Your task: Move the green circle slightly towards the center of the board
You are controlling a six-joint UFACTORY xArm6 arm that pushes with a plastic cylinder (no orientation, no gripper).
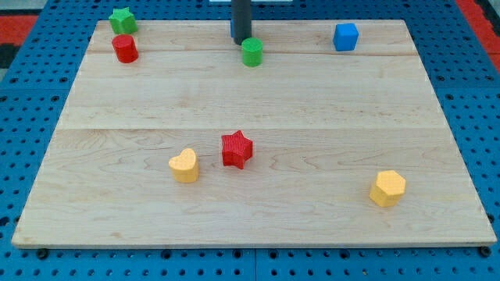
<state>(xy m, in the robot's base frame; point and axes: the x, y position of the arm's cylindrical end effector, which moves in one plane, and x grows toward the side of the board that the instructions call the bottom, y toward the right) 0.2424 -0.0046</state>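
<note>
Eight small blocks sit on one wooden board point(258, 94), a pale plank surface that rests on a blue pegboard table point(23, 156) and fills most of the view. My rod point(241, 17) comes down from the far edge near the middle – dark, straight, with no jaws to open or close, and gripping nothing. My tip point(241, 40) sits just behind the green circle point(251, 52), on its far side and a little to its left, so close that I cannot tell whether they touch. That green circle lies near the far edge, roughly at the board's middle from left to right.

Among the blocks, the yellow hexagon point(387, 188) lies near the right, close to the near edge. The red star point(237, 149) stands near the middle of the near half, with the yellow heart point(184, 165) just to its left and slightly nearer. The blue cube point(345, 37) sits far right. At the far left corner – the red cylinder point(125, 48), with the green star point(123, 20) just behind it.
</note>
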